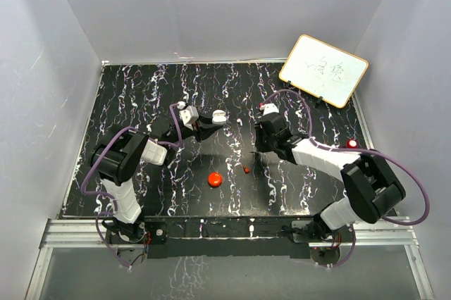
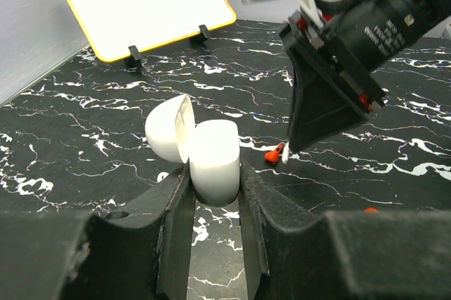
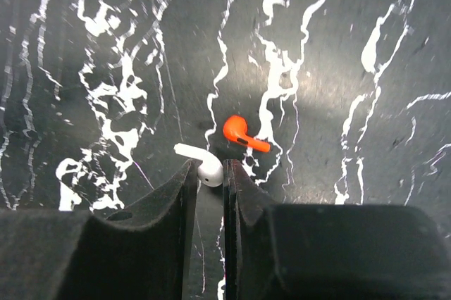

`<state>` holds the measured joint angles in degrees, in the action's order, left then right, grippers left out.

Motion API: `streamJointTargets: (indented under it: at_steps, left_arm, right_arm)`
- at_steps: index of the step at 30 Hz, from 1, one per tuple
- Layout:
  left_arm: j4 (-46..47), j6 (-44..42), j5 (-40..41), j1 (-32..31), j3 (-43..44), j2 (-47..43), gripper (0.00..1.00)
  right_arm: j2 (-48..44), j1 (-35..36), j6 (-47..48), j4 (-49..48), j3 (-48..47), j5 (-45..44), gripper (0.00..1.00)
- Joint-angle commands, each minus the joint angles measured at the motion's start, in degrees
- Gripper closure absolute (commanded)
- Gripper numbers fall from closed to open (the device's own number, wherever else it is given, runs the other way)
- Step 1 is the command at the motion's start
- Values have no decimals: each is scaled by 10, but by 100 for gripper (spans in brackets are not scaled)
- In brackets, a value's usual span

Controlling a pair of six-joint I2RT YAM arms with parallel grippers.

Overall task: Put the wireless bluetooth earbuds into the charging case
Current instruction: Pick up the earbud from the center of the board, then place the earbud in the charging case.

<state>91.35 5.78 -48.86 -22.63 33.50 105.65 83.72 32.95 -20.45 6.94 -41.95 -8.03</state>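
- Right wrist view first: the right gripper [image 3: 210,173] has its jaws nearly together, and they look pinched on the fat end of the white earbud [image 3: 201,165]. The stem pokes out to the side, and the bud looks to be already a little way off the table [image 3: 106,46].
- The red earbud [image 3: 242,134] is lying on the table a little way from that pinch, clear of the white one.
- Over on the other arm, the left gripper [image 2: 213,177] is clamped on the lower half of the white case [image 2: 211,152]. It holds the case up off the table with the lid flipped open.
- There's also a red puck [image 1: 215,179] sitting on the table nearer the arm bases, away from all this.
- What worries me is that the grip is only on the very fingertips and on a rounded bit of plastic. I reckon the bud could twist or pop out on the lift.
- Second worry: if the bud swivels in the pinch, the stem won't line up with its slot. Pushing it in anyway might shove the case around in the left gripper.
- Writing: the whiteboard [image 1: 324,70] has some faint scribble I can't read. The small white lettering on the right arm's body is too blurry from the left wrist view.
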Motion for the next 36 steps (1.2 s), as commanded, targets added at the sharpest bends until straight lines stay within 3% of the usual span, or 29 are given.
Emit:
streamJointTargets:
  at_steps: [1, 14, 36]
  left_arm:
    - [110, -6, -15, 2, 9, 3, 100]
    - [110, 26, -36, 3, 24, 18, 100]
    - [110, 38, -69, 4, 29, 28, 100]
  right_arm:
    - [-38, 6, 61, -3, -51, -13, 92]
    - [-78, 48, 178, -3, -129, -25, 93]
    - [-2, 153, 312, 63, -270, -131, 94]
